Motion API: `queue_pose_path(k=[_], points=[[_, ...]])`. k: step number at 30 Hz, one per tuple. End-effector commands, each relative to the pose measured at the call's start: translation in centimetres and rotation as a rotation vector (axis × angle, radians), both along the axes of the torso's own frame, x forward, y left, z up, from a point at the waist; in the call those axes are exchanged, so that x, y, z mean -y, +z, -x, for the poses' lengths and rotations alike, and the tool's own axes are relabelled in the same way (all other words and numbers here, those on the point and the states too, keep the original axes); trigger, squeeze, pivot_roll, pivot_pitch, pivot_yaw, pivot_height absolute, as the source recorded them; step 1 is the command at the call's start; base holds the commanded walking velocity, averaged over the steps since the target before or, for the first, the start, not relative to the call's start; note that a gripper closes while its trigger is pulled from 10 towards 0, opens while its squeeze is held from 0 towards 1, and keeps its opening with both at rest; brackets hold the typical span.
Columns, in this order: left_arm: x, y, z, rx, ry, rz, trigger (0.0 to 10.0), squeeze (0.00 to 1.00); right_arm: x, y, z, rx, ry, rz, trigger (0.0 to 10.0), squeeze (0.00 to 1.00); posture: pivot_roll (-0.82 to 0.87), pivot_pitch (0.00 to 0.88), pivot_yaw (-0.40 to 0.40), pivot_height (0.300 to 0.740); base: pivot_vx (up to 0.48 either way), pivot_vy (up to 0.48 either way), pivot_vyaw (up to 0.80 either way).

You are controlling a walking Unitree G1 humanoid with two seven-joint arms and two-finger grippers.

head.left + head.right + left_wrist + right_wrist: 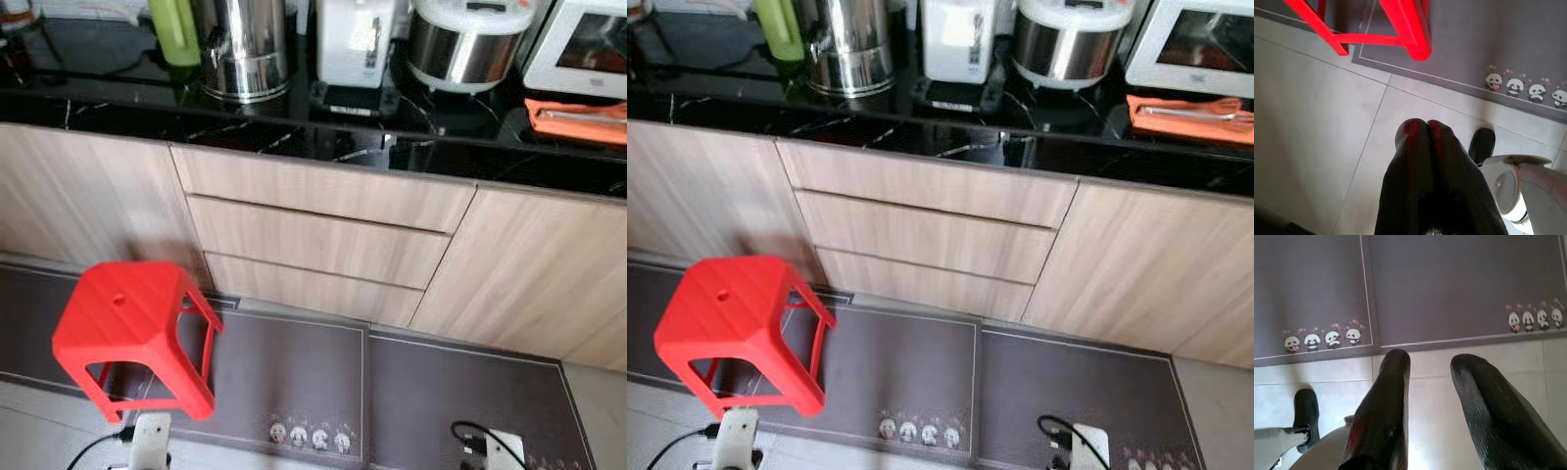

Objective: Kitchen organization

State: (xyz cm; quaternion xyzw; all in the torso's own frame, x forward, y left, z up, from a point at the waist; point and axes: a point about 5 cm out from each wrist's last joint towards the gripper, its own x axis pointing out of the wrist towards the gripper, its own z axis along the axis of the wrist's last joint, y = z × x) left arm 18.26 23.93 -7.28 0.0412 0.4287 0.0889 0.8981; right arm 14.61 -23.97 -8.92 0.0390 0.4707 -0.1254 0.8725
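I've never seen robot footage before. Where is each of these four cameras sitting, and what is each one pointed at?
Left eye view: on the head, looking forward and down at the black counter, wooden drawers and red stool; both arms hang low.
Right eye view: the head's other eye, same scene slightly shifted.
Left wrist view: looks down along the shut left gripper at floor tiles and the stool's legs.
Right wrist view: looks down along the open right gripper at the grey mat.
Shared: both wrist views show the mat's panda prints.
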Motion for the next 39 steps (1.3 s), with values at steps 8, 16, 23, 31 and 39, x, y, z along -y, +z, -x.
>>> queue_pose_path(k=[8, 16, 23, 31, 39], points=[[0.6, -0.2, 0.0, -0.015, -0.011, 0.005, 10.0, 0.00, 0.4, 0.0, 0.3, -0.006, -0.018, 0.005, 10.0, 0.00, 0.07, 0.000, -0.022, 0.740, 0.000, 0.000, 0.00], [-0.3, -0.1, 0.3, -0.013, -0.005, -0.001, 10.0, 0.00, 0.4, 0.0, 0.3, -0.020, 0.000, 0.016, 10.0, 0.00, 0.07, 0.000, -0.021, 0.740, 0.000, 0.000, 0.00], [-0.2, -0.6, 1.4, -0.026, -0.003, 0.004, 10.0, 0.00, 0.4, 0.0, 0.3, -0.010, -0.014, 0.008, 10.0, 0.00, 0.07, 0.000, -0.024, 0.740, 0.000, 0.000, 0.00], [0.2, -0.8, 1.6, -0.043, -0.006, 0.005, 10.0, 0.00, 0.4, 0.0, 0.3, -0.008, -0.008, 0.004, 10.0, 0.00, 0.07, 0.000, -0.020, 0.740, 0.000, 0.000, 0.00], [0.3, -0.7, 1.3, -0.050, -0.030, -0.002, 10.0, 0.00, 0.3, 0.0, 0.3, -0.006, -0.007, 0.002, 10.0, 0.00, 0.07, 0.000, -0.017, 0.740, 0.000, 0.000, 0.00]])
